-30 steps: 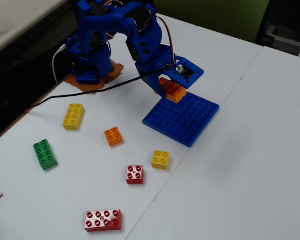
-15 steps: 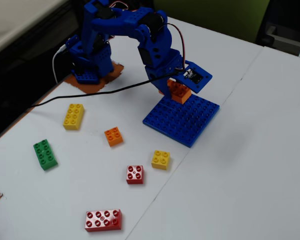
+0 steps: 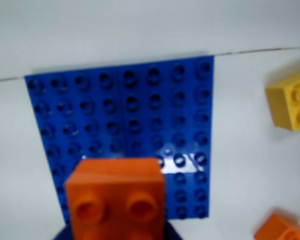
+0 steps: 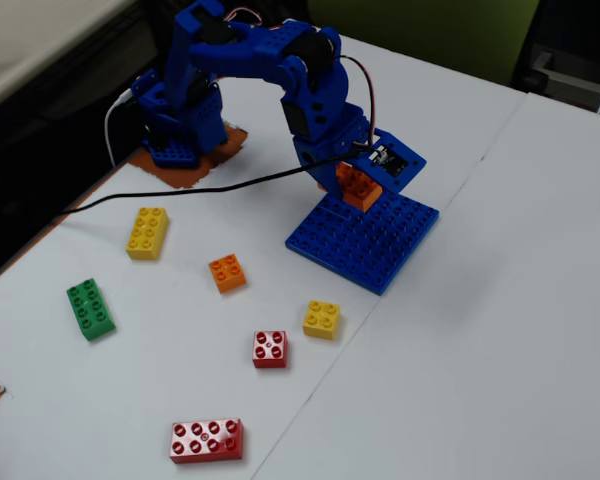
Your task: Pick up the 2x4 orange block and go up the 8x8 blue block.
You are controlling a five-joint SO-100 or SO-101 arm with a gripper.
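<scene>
My blue gripper point(image 4: 360, 182) is shut on the 2x4 orange block point(image 4: 356, 188), held over the far edge of the 8x8 blue block point(image 4: 370, 245). Whether the brick touches the plate I cannot tell. In the wrist view the 2x4 orange block point(image 3: 117, 197) fills the bottom centre with two of its studs showing. It hides the jaws. Beyond it the 8x8 blue block point(image 3: 130, 110) lies flat on the white table.
A yellow square brick point(image 4: 321, 319) point(image 3: 290, 100) and a small orange brick point(image 4: 227, 272) point(image 3: 282, 230) lie near the plate. A yellow oblong brick point(image 4: 147, 232) and a green brick point(image 4: 90, 308) lie off to the left, and two red bricks point(image 4: 270, 349) point(image 4: 206, 440) lie nearer. A black cable point(image 4: 180, 190) crosses the table.
The gripper has carried the orange block to the right, from the plate's far left corner to further along its far edge.
</scene>
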